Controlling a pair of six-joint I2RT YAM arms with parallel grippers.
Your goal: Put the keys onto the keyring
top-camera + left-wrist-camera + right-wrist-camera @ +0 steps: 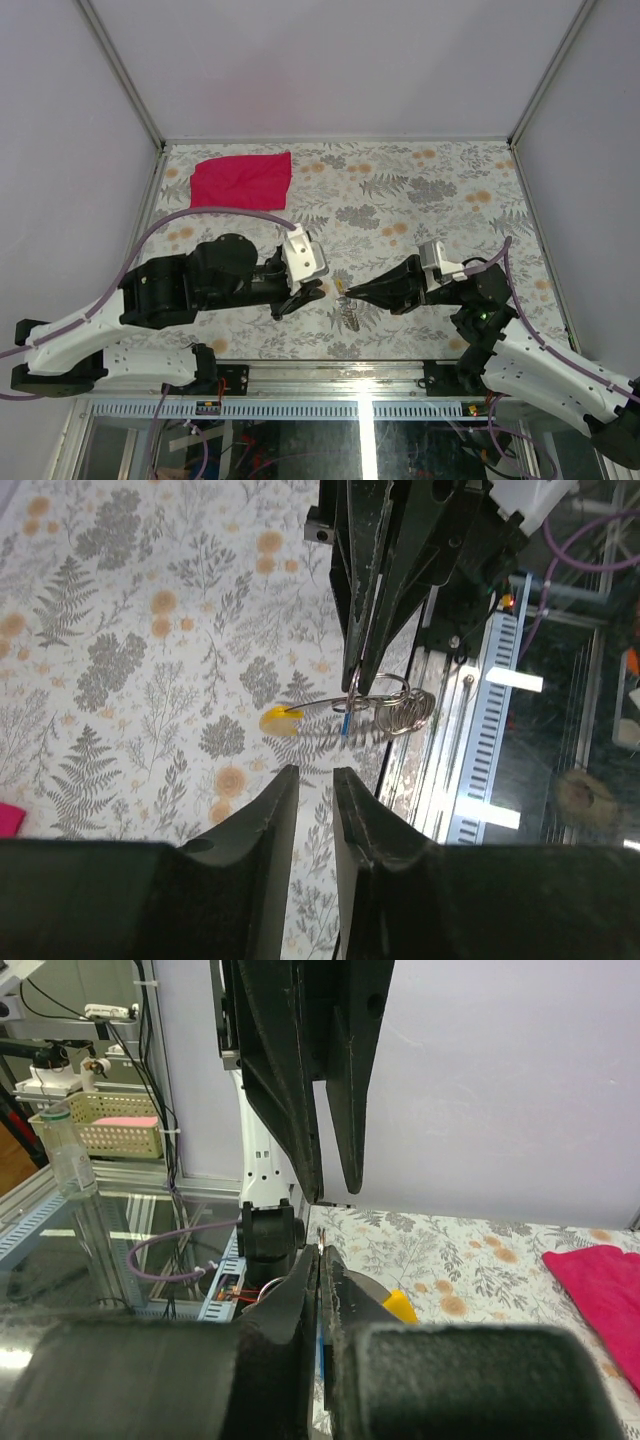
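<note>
The keyring is a thin metal ring with a coiled silvery chain; in the top view it sits near the table's front edge between the arms. My right gripper is shut, pinching thin metal at the ring's edge. A yellow-headed key and a blue-headed key hang at that spot. My left gripper is a short way from the ring, jaws slightly apart and empty. Red and black keys are not visible.
A red cloth lies at the back left of the flowered table. The metal front rail runs in front of the keyring. White walls close in the sides and back.
</note>
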